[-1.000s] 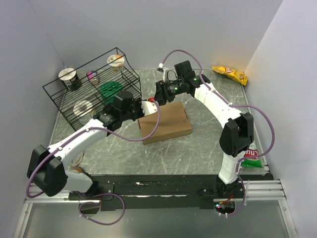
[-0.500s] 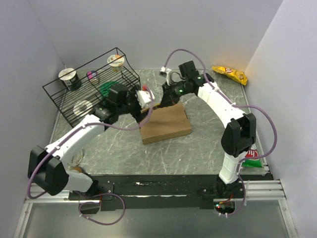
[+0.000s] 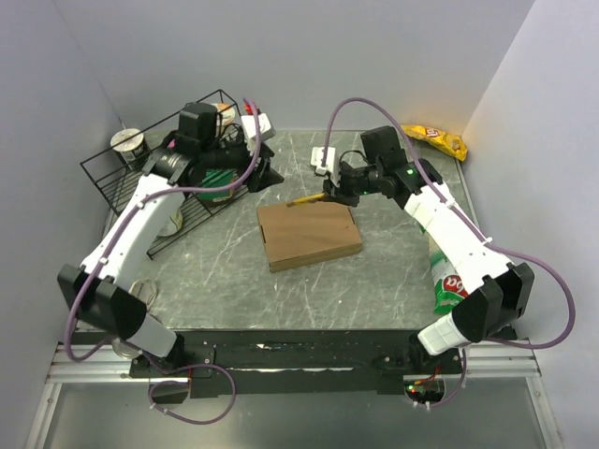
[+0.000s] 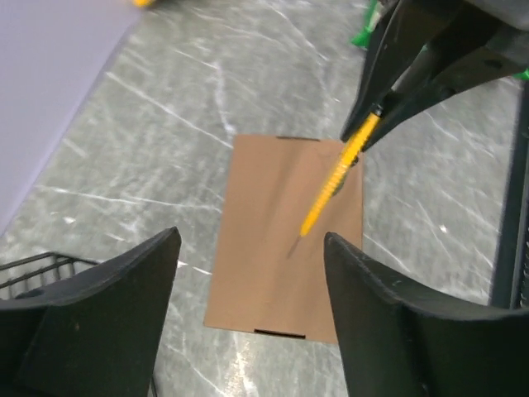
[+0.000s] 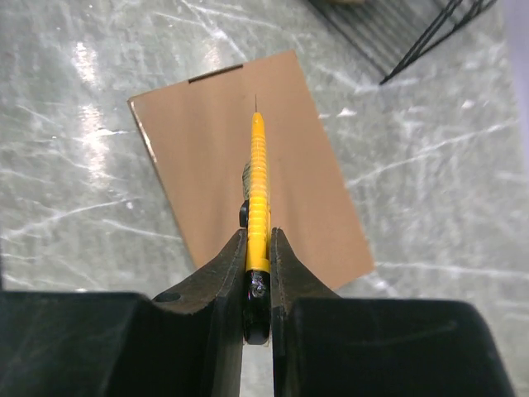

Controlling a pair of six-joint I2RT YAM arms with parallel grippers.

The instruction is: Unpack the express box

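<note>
Right wrist view: cutter poised over closed box

Express box lies flat on the desk, flaps closed. Right fingers are clamped on a yellow cutter, its tip high above the box; no contact yet. Left fingers stand wide apart, empty, well clear of the box. Recommendation: lower the tip gently and cut shallow along the midline, with the left steadying the box.
</note>
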